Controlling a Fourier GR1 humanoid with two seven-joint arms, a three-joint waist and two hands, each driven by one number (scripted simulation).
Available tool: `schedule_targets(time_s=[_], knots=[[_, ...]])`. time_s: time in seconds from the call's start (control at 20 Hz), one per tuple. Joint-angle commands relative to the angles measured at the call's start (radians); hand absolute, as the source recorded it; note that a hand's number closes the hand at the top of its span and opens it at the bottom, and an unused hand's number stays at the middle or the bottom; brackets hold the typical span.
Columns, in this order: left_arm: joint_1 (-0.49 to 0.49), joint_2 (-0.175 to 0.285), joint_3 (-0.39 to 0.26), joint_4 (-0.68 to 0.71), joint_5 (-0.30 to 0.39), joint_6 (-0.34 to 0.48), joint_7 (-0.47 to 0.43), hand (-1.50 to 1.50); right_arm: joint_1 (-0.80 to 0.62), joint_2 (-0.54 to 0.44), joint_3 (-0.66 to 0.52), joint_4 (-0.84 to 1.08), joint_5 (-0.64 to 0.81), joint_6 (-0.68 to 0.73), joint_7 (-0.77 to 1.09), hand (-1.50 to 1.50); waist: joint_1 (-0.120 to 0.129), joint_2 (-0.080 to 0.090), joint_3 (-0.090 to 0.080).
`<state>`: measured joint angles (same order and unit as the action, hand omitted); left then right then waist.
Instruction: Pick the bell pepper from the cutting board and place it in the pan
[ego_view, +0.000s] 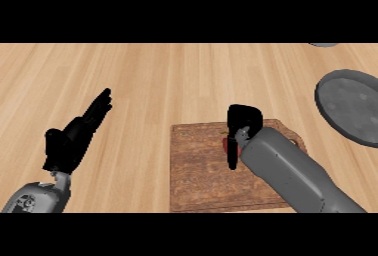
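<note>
As the right robot hand (244, 122) is curled down round the bell pepper (225, 144), the grasping step is judged to be in hand. Only a red sliver of the bell pepper is seen, over the cutting board (199, 175); whether it has been lifted cannot be told. The left robot hand (70, 142) is held open at the view's left, fingers straight, resting above the tabletop (148, 75). Next, a lift and a carry to the right are called for, ending over the pan (351, 112) near the cutting board's far right corner, followed by a release.
</note>
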<state>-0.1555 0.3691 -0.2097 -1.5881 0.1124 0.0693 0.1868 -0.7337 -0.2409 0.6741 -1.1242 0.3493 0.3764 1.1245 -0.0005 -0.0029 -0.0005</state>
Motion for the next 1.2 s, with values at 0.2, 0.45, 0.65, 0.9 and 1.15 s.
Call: schedule_targets(time_s=[0.2,0.45,0.65,0.9,1.15], knots=[[-0.016,-0.012,0.048,0.106,-0.02,-0.048,-0.104,0.0,0.01,0.065,-0.008,0.091,0.049,0.085,0.011,1.5,0.004,0.006,0.0],[-0.006,-0.011,0.049,-0.02,-0.01,-0.037,0.028,0.0,0.101,0.052,0.001,0.042,0.068,0.1,0.007,1.5,0.001,0.0,0.0],[-0.04,-0.044,0.047,0.092,-0.059,-0.031,-0.039,0.0,0.135,0.086,0.003,-0.001,0.116,0.075,0.026,1.5,-0.008,0.002,0.0],[-0.055,-0.057,0.067,0.097,-0.048,-0.059,-0.013,0.0,0.05,0.104,-0.046,-0.102,0.183,0.121,0.083,1.5,-0.008,0.001,0.0],[0.045,-0.039,0.072,-0.009,-0.052,-0.027,0.016,0.0,0.289,-0.116,0.034,-0.512,0.224,-0.027,-0.291,1.5,-0.065,-0.027,0.003]])
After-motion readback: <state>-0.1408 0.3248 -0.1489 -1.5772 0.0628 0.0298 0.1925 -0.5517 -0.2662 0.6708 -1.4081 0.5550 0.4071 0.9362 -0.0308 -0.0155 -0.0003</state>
